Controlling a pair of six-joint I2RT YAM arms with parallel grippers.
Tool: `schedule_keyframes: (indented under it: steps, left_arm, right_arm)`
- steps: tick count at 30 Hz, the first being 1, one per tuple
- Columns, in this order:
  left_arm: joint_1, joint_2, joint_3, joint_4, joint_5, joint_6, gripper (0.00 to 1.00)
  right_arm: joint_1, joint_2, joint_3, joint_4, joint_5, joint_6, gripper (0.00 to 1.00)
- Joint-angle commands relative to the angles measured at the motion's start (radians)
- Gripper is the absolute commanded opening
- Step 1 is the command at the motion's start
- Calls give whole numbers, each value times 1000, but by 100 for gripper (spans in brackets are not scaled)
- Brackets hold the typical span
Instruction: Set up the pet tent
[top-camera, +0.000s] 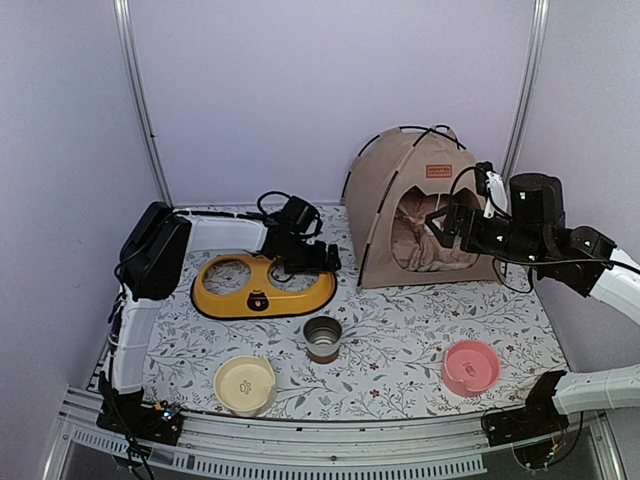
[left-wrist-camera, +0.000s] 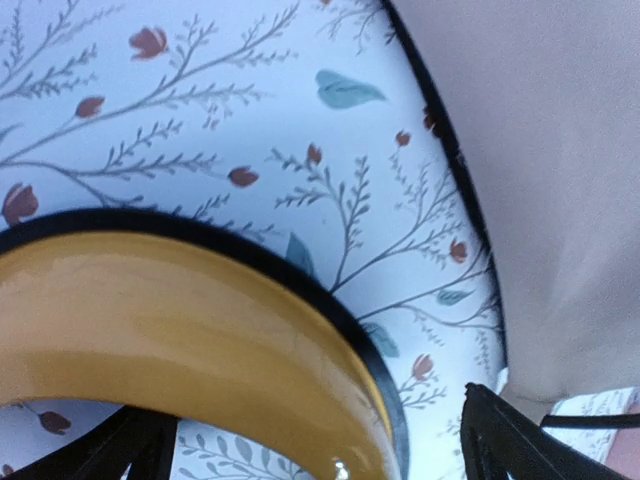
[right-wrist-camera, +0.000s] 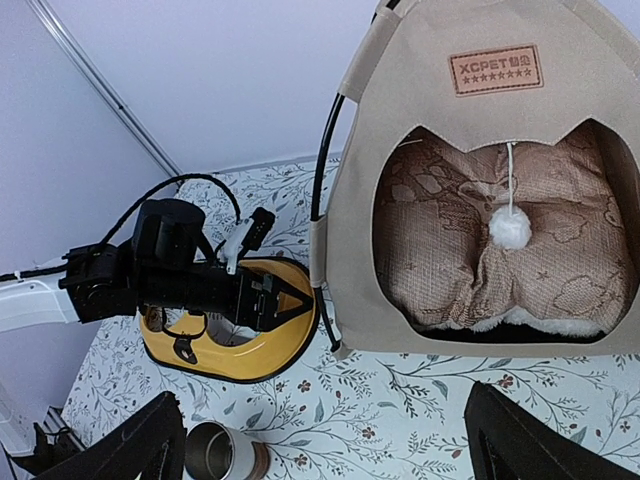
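The pet tent (top-camera: 400, 190) stands upright at the back right of the table, tan fabric on thin black crossed poles (right-wrist-camera: 325, 150). Its brown label (right-wrist-camera: 495, 70) sits above the opening and a white pom-pom (right-wrist-camera: 509, 228) hangs in it. A pinkish patterned cushion (right-wrist-camera: 470, 250) lies inside. My right gripper (top-camera: 445, 225) hovers in front of the opening, open and empty, also seen in its wrist view (right-wrist-camera: 340, 450). My left gripper (top-camera: 325, 260) is open, low over the right end of a yellow feeder (left-wrist-camera: 180, 320). The tent wall (left-wrist-camera: 560, 180) is close to its right.
The yellow two-hole feeder (top-camera: 225, 300) lies left of the tent. A steel cup (top-camera: 322, 337) stands mid-table, a cream bowl (top-camera: 245, 385) at the front left and a pink bowl (top-camera: 470, 367) at the front right. Walls close in behind and at both sides.
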Motion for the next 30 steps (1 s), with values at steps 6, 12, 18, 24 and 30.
schedule_keyframes:
  steps: [6,12,18,24,30]
  left_arm:
    - [-12,-80,8,-1,125,58,99]
    - [-19,-99,43,-22,111,46,99]
    - [-7,-183,-31,-4,46,44,99]
    - [1,-340,-138,-3,-11,47,99]
    - [15,-559,-402,22,-55,1,100]
  right_arm:
    - [5,44,8,38,-20,3,99]
    - [5,37,8,36,-13,-1,99]
    - [5,36,7,33,-15,-7,99]
    - [5,54,14,36,-22,-16,99]
    - [5,78,18,51,-34,-38,99]
